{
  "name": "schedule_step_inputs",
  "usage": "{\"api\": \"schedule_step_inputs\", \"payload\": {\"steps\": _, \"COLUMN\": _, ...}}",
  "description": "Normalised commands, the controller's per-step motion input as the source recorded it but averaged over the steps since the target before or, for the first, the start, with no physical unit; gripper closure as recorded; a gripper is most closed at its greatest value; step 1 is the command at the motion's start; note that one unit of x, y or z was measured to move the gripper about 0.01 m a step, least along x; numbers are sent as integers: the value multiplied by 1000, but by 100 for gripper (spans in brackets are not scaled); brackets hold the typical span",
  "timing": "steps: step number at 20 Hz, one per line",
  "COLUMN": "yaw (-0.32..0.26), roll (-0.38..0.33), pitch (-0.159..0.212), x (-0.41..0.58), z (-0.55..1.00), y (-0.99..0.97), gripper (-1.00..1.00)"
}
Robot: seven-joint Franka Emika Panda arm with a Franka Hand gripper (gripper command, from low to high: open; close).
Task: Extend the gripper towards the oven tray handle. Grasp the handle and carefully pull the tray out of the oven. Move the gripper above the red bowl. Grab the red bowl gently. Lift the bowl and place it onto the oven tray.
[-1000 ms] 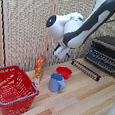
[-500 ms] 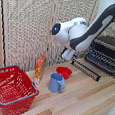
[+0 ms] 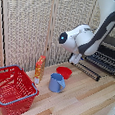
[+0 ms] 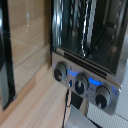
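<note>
The oven (image 3: pixel 113 49) stands at the exterior view's right, and its open glass door (image 3: pixel 102 60) sticks out in front of it. The oven door handle (image 3: pixel 86 70) is a thin dark bar along the door's front edge. My gripper (image 3: pixel 75 59) hangs from the white arm just above the handle's left end; its fingers are too small and dark to read. The red bowl (image 3: pixel 63 71) sits upright on the table below and left of the gripper, apart from it. The wrist view shows the oven (image 4: pixel 95 55) front up close, with no fingers in it.
A blue mug (image 3: pixel 56 83) stands just in front of the bowl. An orange box (image 3: pixel 40 67) stands upright to its left. A big red mesh basket (image 3: pixel 10 86) fills the near left. A woven screen (image 3: pixel 31 26) backs the table. Three knobs (image 4: pixel 80 85) glow blue.
The arm's wrist has sunk lower, and the gripper has shifted slightly down and toward the exterior view's right, closer to the door's front edge. Bowl, mug and basket have not moved.
</note>
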Motion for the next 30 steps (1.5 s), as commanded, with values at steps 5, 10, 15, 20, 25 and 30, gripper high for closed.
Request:
{"api": "schedule_step_inputs", "payload": {"steps": 5, "yaw": 35, "roll": 91, "pitch": -147, "x": 159, "z": 103, "y": -880, "gripper": -100}}
{"api": "schedule_step_inputs", "payload": {"steps": 10, "yaw": 19, "roll": 151, "pitch": -73, "x": 155, "z": 59, "y": -845, "gripper": -100}}
{"api": "schedule_step_inputs", "payload": {"steps": 15, "yaw": 6, "roll": 133, "pitch": 45, "x": 68, "z": 0, "y": -838, "gripper": -100}}
{"api": "schedule_step_inputs", "payload": {"steps": 20, "yaw": 0, "roll": 21, "pitch": 53, "x": 13, "z": 0, "y": -739, "gripper": -100}}
{"api": "schedule_step_inputs", "payload": {"steps": 25, "yaw": 0, "roll": 16, "pitch": 26, "x": 2, "z": -5, "y": -489, "gripper": -100}}
{"api": "schedule_step_inputs", "payload": {"steps": 30, "yaw": 20, "roll": 5, "pitch": 53, "x": 18, "z": -103, "y": -251, "gripper": -100}}
